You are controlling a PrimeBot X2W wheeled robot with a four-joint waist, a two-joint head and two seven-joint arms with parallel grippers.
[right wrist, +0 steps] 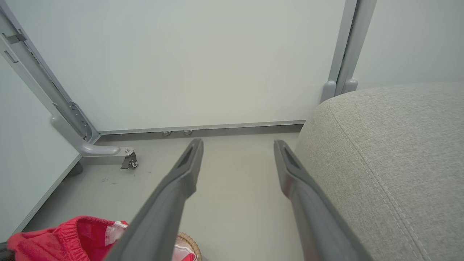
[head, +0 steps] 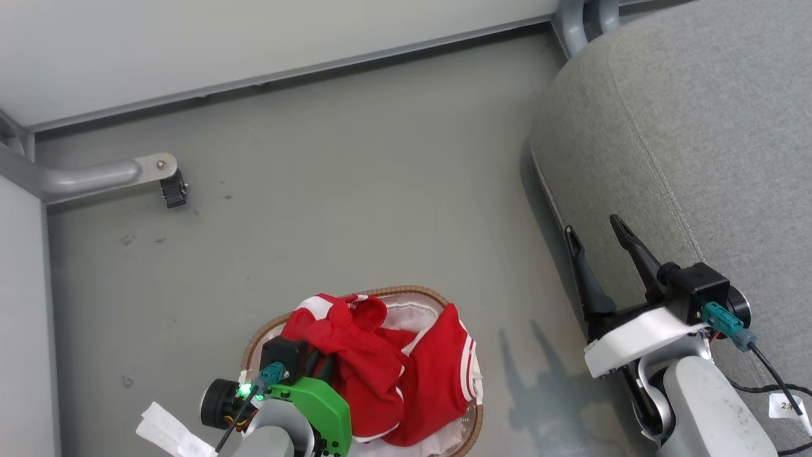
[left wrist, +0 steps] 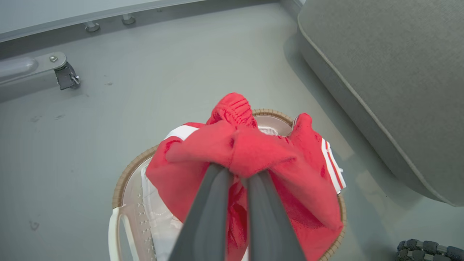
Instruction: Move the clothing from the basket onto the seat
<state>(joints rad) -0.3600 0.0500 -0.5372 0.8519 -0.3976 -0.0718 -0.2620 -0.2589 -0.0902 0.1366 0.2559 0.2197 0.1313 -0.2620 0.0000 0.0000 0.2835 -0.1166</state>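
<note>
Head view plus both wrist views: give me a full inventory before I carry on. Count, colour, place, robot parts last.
clothing: one heap, piece count unclear, red with white stripes, in the basket
basket: one, white with brown woven rim, on the floor left of the seat
liner: one, white, inside the basket
seat: one, grey, right side of the head view
floor: grey, under the basket
wall panels: pale, behind and at the left
frame leg with caster: one, grey metal, far left
left gripper: one, dark jaws shut on a fold of the clothing
right gripper: one, dark jaws open, empty, by the seat's edge
</note>
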